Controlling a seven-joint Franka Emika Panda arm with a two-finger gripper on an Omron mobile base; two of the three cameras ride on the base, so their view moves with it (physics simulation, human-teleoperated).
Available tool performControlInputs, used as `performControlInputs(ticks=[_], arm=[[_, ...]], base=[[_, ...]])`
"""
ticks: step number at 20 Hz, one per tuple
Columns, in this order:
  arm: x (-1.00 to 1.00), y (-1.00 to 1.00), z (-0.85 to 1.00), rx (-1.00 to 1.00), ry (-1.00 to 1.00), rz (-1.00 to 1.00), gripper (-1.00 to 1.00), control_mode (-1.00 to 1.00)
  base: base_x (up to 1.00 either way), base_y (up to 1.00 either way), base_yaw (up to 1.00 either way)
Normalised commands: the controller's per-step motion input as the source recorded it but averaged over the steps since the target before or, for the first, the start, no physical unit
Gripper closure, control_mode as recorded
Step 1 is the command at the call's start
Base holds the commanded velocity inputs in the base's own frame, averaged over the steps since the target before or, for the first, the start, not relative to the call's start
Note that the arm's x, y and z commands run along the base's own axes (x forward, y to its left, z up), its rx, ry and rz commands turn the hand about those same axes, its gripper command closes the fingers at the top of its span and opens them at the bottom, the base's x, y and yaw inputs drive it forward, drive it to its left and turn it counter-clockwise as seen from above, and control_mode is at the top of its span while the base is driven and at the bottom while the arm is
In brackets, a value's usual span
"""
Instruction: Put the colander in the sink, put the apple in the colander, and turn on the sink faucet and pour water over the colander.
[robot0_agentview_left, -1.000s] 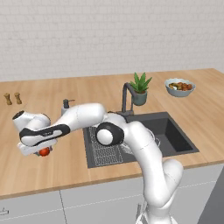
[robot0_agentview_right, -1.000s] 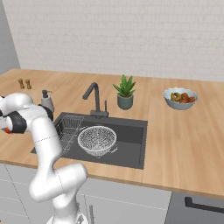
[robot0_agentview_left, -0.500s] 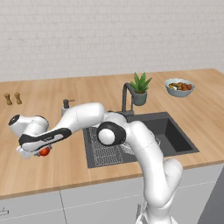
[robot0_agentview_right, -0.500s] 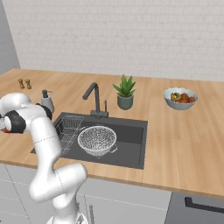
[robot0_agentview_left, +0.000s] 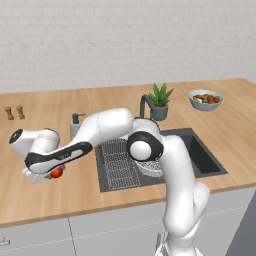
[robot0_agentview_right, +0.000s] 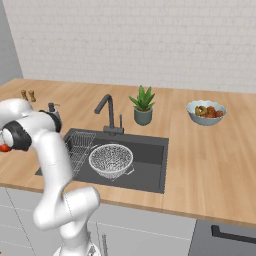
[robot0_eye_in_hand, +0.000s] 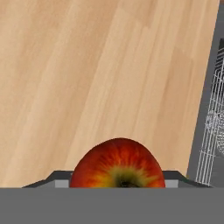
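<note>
The red apple (robot0_agentview_left: 56, 172) is held between the fingers of my gripper (robot0_agentview_left: 51, 174), which is shut on it just above the wooden counter, left of the sink (robot0_agentview_left: 202, 156). In the hand view the apple (robot0_eye_in_hand: 117, 165) sits close at the bottom, with counter wood beyond it and the sink's edge at the right. A sliver of the apple (robot0_agentview_right: 4, 148) shows at the left edge of the right base view. The silvery mesh colander (robot0_agentview_right: 111, 160) stands in the sink (robot0_agentview_right: 150, 162), below the dark faucet (robot0_agentview_right: 106, 111). My arm hides much of the colander (robot0_agentview_left: 150, 169) in the left base view.
A wire rack (robot0_agentview_left: 117, 160) fills the sink's left part. A soap dispenser (robot0_agentview_left: 75, 125) stands at the sink's back left corner, and a potted plant (robot0_agentview_left: 160, 102) right of the faucet (robot0_agentview_left: 144, 103). A fruit bowl (robot0_agentview_left: 205, 99) is at the far right, two shakers (robot0_agentview_left: 14, 112) at the far left.
The hand has drifted slightly to the right, toward the sink, carrying the apple with it. The colander has stayed put.
</note>
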Motion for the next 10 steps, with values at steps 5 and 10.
performControlInputs(ticks=[5,10], arm=[[-0.52,-0.53,0.52,0.00,-0.05,0.00,1.00,-1.00],[-0.36,-0.62,0.47,0.00,-0.08,0.00,1.00,-1.00]], base=[[0.00,0.00,0.00],[0.00,0.00,0.00]])
